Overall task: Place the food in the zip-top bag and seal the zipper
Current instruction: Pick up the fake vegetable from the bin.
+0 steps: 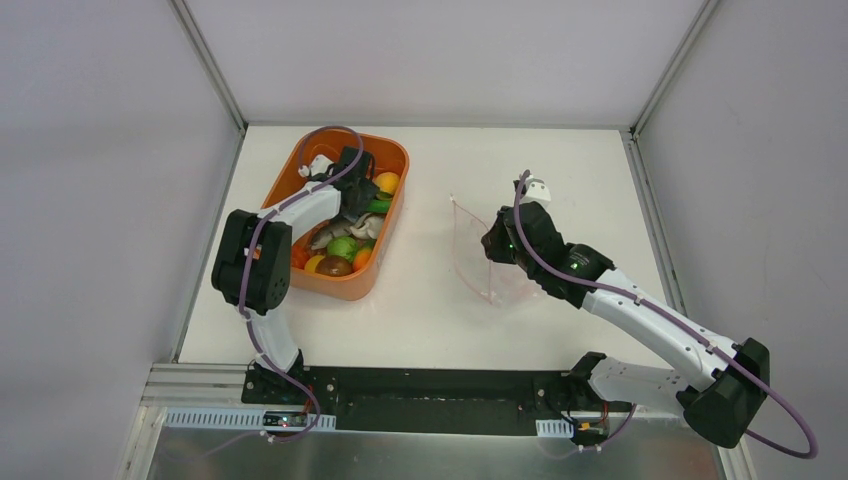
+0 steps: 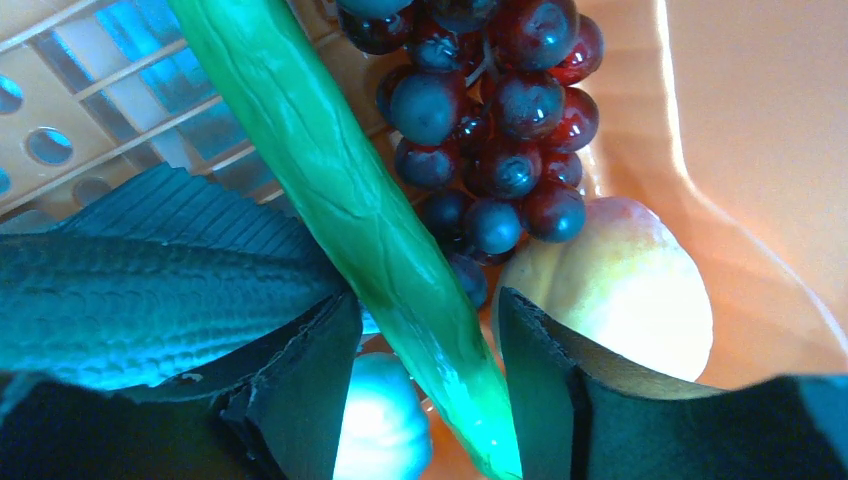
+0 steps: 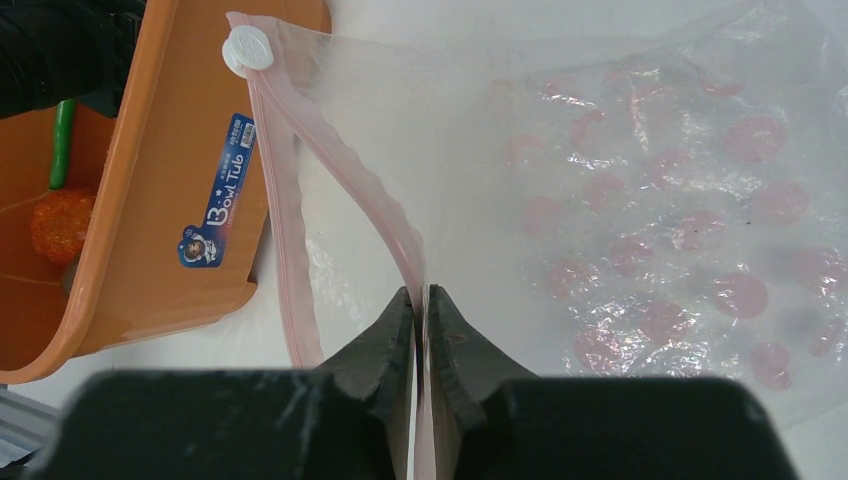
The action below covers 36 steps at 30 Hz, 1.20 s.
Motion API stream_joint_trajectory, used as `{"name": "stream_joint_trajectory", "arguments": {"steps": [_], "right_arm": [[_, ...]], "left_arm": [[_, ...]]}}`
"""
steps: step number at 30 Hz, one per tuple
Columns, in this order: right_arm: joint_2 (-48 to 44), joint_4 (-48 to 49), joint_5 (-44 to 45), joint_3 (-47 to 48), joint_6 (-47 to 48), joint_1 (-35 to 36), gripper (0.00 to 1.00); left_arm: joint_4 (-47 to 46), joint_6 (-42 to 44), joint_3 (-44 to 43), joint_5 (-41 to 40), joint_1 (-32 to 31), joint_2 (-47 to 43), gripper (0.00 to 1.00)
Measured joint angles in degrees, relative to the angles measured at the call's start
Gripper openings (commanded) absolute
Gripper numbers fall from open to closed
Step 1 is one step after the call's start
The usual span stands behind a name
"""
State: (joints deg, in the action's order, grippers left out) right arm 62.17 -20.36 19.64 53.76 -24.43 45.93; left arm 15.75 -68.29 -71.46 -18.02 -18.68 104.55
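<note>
Landmark: orange plastic basket (image 1: 347, 288), on white tabletop (image 1: 450, 320), far-left part.

Readable text: blue sticker (image 3: 222, 190) on basket's outer wall, white lettering "Bowl Tub", small cartoon figure at its lower end. Smaller print above it too tiny to read.

Inside basket: toy food piled up. Long green pod (image 2: 330, 170) lying diagonally across heap. Dark purple grape bunch (image 2: 490, 110) touching pod on one side, grey scaly fish (image 2: 120, 290) on the other. Pale yellow round fruit (image 2: 620, 290) just beside grapes, against basket wall. Bumpy orange fruit (image 3: 60, 225) on basket floor.

L claw (image 2: 430, 310) reaching down into basket, released: jaws apart, astride lower end of pod, gap showing on fish side. No clamp on it.

Right of basket, near but apart: clear zip-top bag (image 3: 650, 200) w/ faint pink dots, crinkly, flat on tabletop, mouth facing basket. Pink zipper (image 3: 290, 230) split into two strips; one lifted off table. Round white slider (image 3: 247, 48) at zipper's far end, nearest basket's corner.

R claw (image 3: 420, 300) right of basket, clenched on lifted zipper strip, fingertips pressed together w/ strip between.

Room: plain grey walls around basket's table on three sides, thin metal frame bars running up at far corners. Both arm bases on black plate at near edge, w/ bare metal strip below.
</note>
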Motion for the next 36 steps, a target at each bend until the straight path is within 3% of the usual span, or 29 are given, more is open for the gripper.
{"name": "stream_joint_trajectory", "arguments": {"steps": [5, 7, 9, 11, 17, 22, 36], "right_arm": [[0.0, 0.0, -0.02, 0.0, 0.0, 0.0, 0.12], [0.0, 0.0, 0.0, 0.0, 0.0, 0.0, 0.13], [0.0, 0.0, -0.02, 0.0, 0.0, 0.0, 0.13], [0.0, 0.0, -0.02, 0.0, 0.0, 0.0, 0.13], [0.0, 0.0, 0.0, 0.0, 0.0, 0.0, 0.13], [0.0, 0.02, -0.09, 0.0, 0.0, 0.0, 0.13], [0.0, 0.15, -0.24, -0.13, -0.02, -0.04, 0.13]], "left_arm": [[-0.44, 0.57, 0.0, 0.07, 0.0, 0.07, 0.6], [-0.46, 0.92, -0.02, 0.07, -0.02, 0.13, 0.5], [-0.46, 1.42, 0.0, 0.26, 0.0, 0.2, 0.3], [-0.57, 1.68, 0.28, 0.66, 0.0, 0.22, 0.17], [-3.08, 2.84, 2.75, 0.98, -0.02, -2.08, 0.0], [-2.27, 5.68, 4.87, 0.7, -0.02, -5.51, 0.0], [1.73, 14.08, 16.24, 1.27, 0.02, -25.4, 0.0]]}}
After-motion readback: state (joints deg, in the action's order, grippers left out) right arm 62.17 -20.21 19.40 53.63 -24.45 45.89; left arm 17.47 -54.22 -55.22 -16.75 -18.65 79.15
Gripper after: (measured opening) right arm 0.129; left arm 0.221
